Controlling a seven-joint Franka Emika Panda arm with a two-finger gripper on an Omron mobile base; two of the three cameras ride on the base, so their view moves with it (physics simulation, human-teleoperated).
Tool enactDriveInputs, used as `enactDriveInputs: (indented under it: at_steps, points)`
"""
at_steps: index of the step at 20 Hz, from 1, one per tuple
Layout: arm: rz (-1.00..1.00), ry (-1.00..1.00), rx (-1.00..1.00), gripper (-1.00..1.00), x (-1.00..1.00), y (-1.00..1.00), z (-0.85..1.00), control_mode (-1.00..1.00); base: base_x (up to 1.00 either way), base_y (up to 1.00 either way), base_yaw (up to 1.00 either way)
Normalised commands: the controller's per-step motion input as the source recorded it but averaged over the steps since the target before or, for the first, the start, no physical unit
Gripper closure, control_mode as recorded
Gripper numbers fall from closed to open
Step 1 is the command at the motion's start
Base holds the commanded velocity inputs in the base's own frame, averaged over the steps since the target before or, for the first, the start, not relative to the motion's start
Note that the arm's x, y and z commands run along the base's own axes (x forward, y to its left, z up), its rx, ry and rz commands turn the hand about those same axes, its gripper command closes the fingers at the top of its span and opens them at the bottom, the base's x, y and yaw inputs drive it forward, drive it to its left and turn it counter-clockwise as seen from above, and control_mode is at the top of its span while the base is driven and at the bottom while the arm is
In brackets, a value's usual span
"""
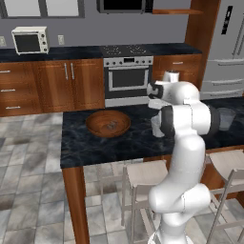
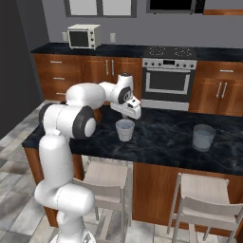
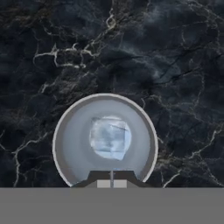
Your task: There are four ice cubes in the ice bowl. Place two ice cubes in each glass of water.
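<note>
- The fingers (image 3: 112,183) are pressed together with nothing between them, poised straight over the near glass of water (image 3: 105,141).
- Directly below the fingers, 1 ice cube (image 3: 110,137) sits in the middle of that glass; whether a 2nd lies under it I cannot tell.
- My judgement: the ice cubes are light, hard and slick, and very small, so a pinch across 2 flat opposite faces, square on, should hold best; a corner grip would likely squirt out.
- The glass looks thin-walled, light and easy to tip, so it seems wiser to release from above the rim than to touch it.
- To one side of the fingers, well apart, the ice bowl (image 1: 108,123) rests on the surface; small pale shapes lie in its hollow, too blurred to count.
- To the other side, well apart, stands the 2nd glass of water (image 2: 203,137).
- The surface (image 3: 166,65) is dark veined marble, flat and glossy, likely slippery for a dropped cube.
- Beyond it: an oven (image 1: 127,78), wooden cabinets (image 1: 66,83), a toaster oven (image 1: 30,40); stools (image 2: 201,209) on the near side.
</note>
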Motion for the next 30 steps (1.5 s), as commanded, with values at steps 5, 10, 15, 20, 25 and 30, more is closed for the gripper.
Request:
enactDriveInputs:
  at_steps: [5, 10, 15, 20, 25, 30]
  points:
    - [0.02, -0.04, 0.00, 1.00, -0.41, 0.49, 0.55, -1.00, 0.00, 0.00, 0.00]
    - [0.00, 0.00, 0.00, -1.00, -0.36, 0.60, 0.52, -1.00, 0.00, 0.00, 0.00]
    - [0.00, 0.00, 0.00, -1.00, -0.20, 0.56, 0.33, -1.00, 0.00, 0.00, 0.00]
    - [0.00, 0.00, -0.01, -1.00, 0.00, 0.68, 0.09, -1.00, 0.00, 0.00, 0.00]
    - [0.00, 0.07, -0.02, -1.00, 0.09, 0.72, 0.00, -1.00, 0.00, 0.00, 0.00]
    - [0.00, 0.09, -0.06, -1.00, 0.28, 0.54, 0.00, -1.00, 0.00, 0.00, 0.00]
